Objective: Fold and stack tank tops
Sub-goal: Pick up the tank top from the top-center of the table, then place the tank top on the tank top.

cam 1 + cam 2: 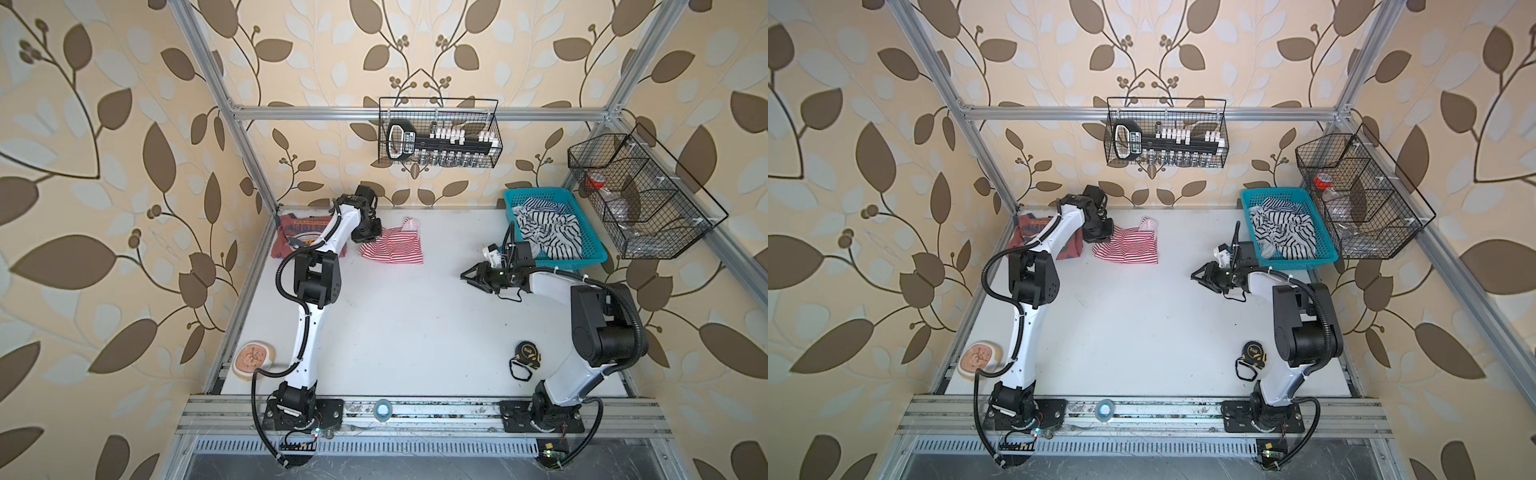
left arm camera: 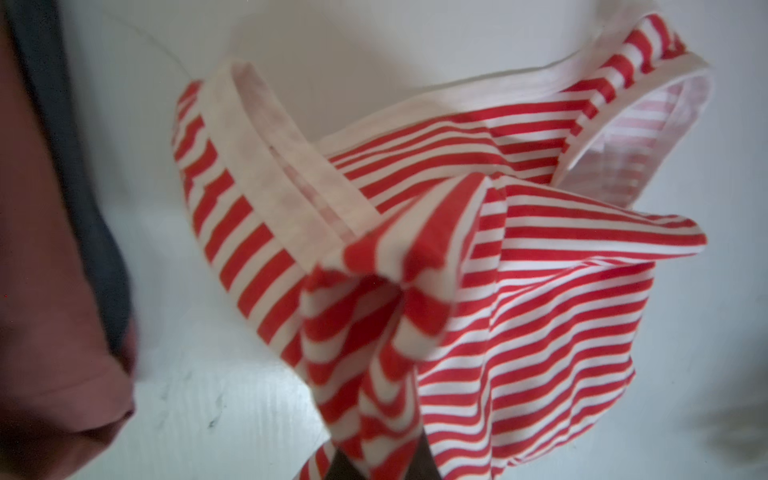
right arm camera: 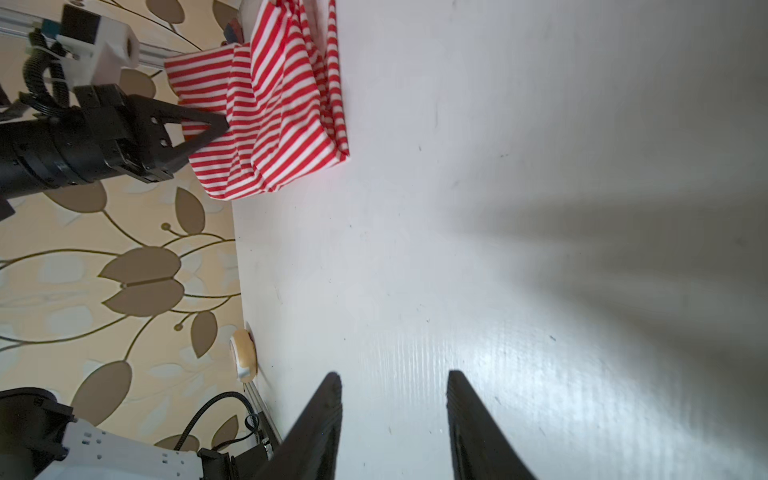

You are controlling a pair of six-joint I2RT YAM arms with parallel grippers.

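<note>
The red-and-white striped tank top (image 1: 395, 248) (image 1: 1130, 249) lies bunched on the white table at the back, left of centre. My left gripper (image 1: 366, 237) (image 1: 1099, 237) is shut on a pinched fold at its left edge; in the left wrist view the cloth (image 2: 540, 299) rises into the dark jaws of that gripper (image 2: 378, 457). The dusty red tank top (image 1: 291, 227) (image 1: 1068, 249) lies flat at the back left, partly hidden under my left arm. My right gripper (image 1: 467, 277) (image 3: 395, 378) hovers open and empty over bare table at the right.
A teal basket (image 1: 538, 193) at the back right holds a black-and-white striped cloth (image 1: 548, 230). A tape measure (image 1: 528, 354) lies near the right arm's base. A round beige object (image 1: 253, 358) sits at the left edge. Wire baskets (image 1: 438, 133) hang on the frame.
</note>
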